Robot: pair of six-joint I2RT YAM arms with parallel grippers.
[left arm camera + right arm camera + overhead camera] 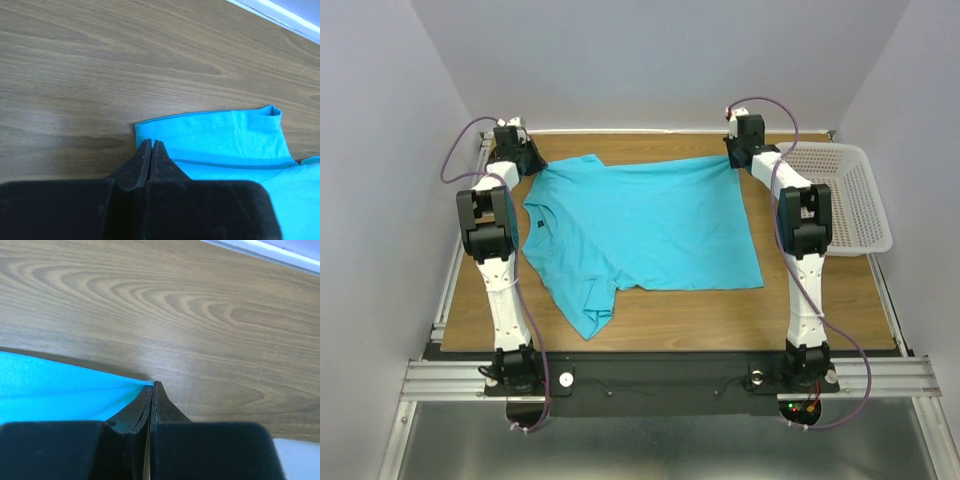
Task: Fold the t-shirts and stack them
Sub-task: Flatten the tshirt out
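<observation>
Shirt: a plain turquoise-blue short-sleeved cloth t-shirt [650, 225], the only one in view, large against the table.
Where it lies: spread on the brown wood-grain table [820, 300], between the two arms, turned sideways with its neck toward the left arm and its straight hem toward the right arm.
Neck: a rounded opening at the left edge, with a small dark label [535, 222] just inside it.
Sleeves: the near sleeve [592, 315] points toward the arm bases and is bunched into soft folds. The far sleeve [225, 135] lies flat by the left gripper, its cuff end turned up in a small fold.
Surface: mostly flat, with shallow creases running across the body. The far edge runs in a nearly straight line toward the right gripper.
Left gripper [151, 145]: at the far left corner of the shirt, jaws pressed together with only a hairline between them. The tips sit over the edge of the far sleeve, whose cloth runs in under them, and appear to pinch it.
Right gripper [151, 385]: at the far right corner, jaws fully closed. The turquoise cloth narrows to a taut point that ends right at the tips, so the hem corner is pinched.
Basket: a white plastic mesh basket [850, 215] sits at the table's right side, just beyond the right arm and apart from the shirt.
</observation>
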